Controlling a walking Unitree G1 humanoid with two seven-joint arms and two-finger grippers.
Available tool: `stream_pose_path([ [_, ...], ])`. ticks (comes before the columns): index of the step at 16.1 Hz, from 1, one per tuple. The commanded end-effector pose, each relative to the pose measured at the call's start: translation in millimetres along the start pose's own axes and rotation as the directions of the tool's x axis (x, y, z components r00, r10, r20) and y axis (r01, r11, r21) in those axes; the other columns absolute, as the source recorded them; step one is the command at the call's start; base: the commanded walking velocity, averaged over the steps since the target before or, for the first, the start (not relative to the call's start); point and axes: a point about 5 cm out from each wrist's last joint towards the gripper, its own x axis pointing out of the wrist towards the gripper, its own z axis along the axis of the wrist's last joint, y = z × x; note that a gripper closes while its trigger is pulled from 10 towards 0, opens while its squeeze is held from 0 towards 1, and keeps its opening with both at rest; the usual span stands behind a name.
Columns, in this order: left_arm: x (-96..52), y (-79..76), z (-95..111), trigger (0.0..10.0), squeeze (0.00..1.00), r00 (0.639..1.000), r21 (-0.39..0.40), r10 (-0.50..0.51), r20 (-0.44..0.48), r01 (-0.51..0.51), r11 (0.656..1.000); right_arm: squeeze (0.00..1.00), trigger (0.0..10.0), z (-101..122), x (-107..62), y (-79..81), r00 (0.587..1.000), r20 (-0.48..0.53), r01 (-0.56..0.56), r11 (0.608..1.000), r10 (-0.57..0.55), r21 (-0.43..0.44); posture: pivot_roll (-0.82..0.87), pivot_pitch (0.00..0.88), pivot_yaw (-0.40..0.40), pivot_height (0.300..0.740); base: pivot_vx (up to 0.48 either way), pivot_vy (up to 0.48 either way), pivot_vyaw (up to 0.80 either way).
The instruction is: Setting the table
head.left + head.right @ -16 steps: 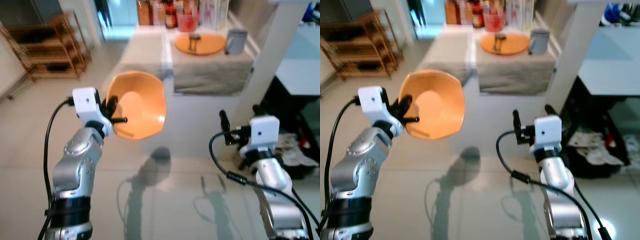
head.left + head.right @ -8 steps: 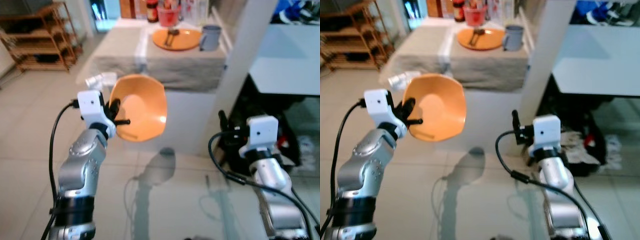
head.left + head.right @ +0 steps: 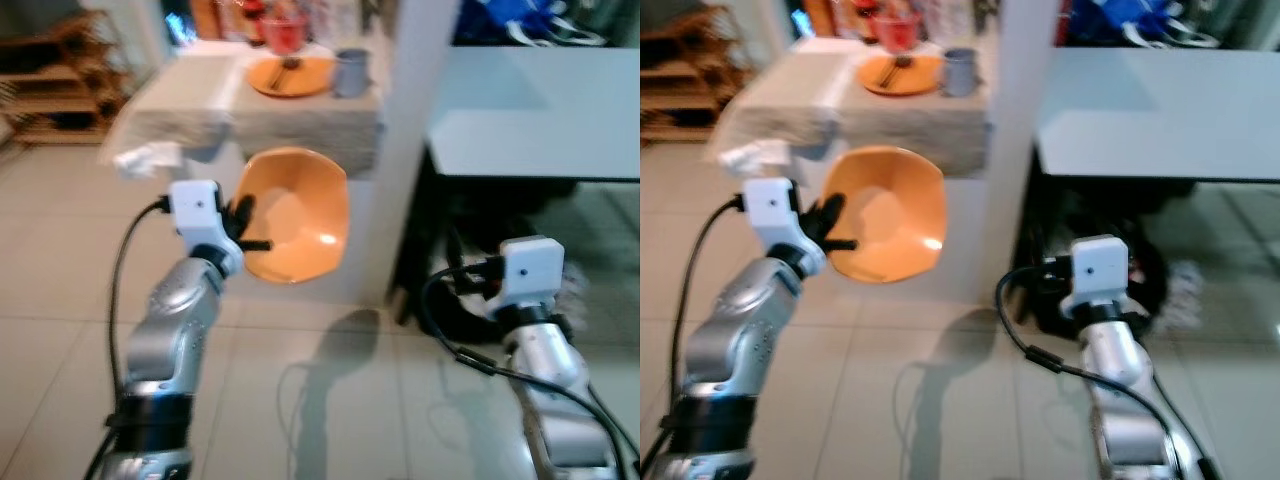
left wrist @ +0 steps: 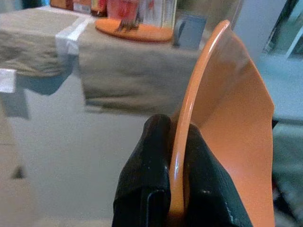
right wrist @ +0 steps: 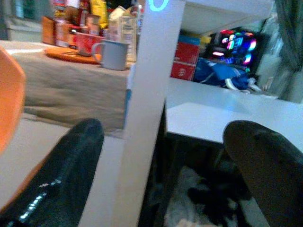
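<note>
An orange bowl [image 3: 295, 215] hangs tilted on its side in mid-air ahead of me. My left gripper [image 3: 243, 226] is shut on the bowl's rim, and in the left wrist view the black fingers [image 4: 151, 175] pinch that rim [image 4: 189, 118]. The right gripper [image 5: 165, 156] is held out at my right with its two fingers wide apart and nothing between them. Beyond stands a cloth-covered table [image 3: 190, 105] with an orange plate [image 3: 290, 75] holding cutlery, a grey mug [image 3: 350, 72] and a red cup [image 3: 283, 35].
A white pillar [image 3: 420, 100] rises just right of the cloth-covered table. A white desk [image 3: 540, 110] extends to the right, with dark clutter [image 3: 1090, 260] under it. Wooden shelves [image 3: 55, 90] stand at the far left. Bottles and cartons crowd the table's back edge.
The whole view has shifted left, so the camera has turned right: the white desk and pillar now take up more of the picture. The bowl stays in the left gripper.
</note>
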Motion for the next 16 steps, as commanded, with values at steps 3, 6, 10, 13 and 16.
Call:
stream_pose_path([
  [3,-30.2,28.2,-11.0,0.0,0.00,0.997,0.157,0.076,0.017,-0.078,0.984,0.00,10.0,-7.9,-11.0,-6.9,1.000,-0.021,0.012,1.000,-0.012,-0.024,-0.13,0.000,0.093,0.740,0.000,-0.465,0.00],
  [6,-51.9,44.3,-34.3,0.0,0.00,0.988,0.158,0.140,-0.060,-0.129,0.979,0.00,10.0,-18.7,-16.0,-10.5,0.998,-0.055,0.008,0.999,-0.011,-0.040,-0.11,0.000,0.087,0.740,0.000,-0.465,0.00],
  [10,-60.0,36.1,-41.1,0.0,0.00,0.989,0.139,0.133,-0.063,-0.123,0.983,0.00,10.0,-19.9,-15.8,-8.5,0.998,-0.058,-0.003,0.999,0.000,-0.041,-0.10,0.000,0.074,0.740,0.000,-0.461,0.00],
  [13,-54.3,22.3,-31.9,0.0,0.00,0.996,0.130,0.092,-0.019,-0.089,0.988,0.00,10.0,-19.4,-11.9,-6.0,0.998,-0.052,-0.021,0.999,0.019,-0.040,-0.10,0.000,0.067,0.740,0.129,0.000,0.00],
  [16,-51.1,15.3,-28.3,0.0,0.00,0.997,0.124,0.083,-0.004,-0.082,0.989,0.00,10.0,-18.9,-10.6,-3.8,0.998,-0.050,-0.028,0.999,0.026,-0.038,-0.10,0.000,0.062,0.740,0.000,0.000,0.00],
])
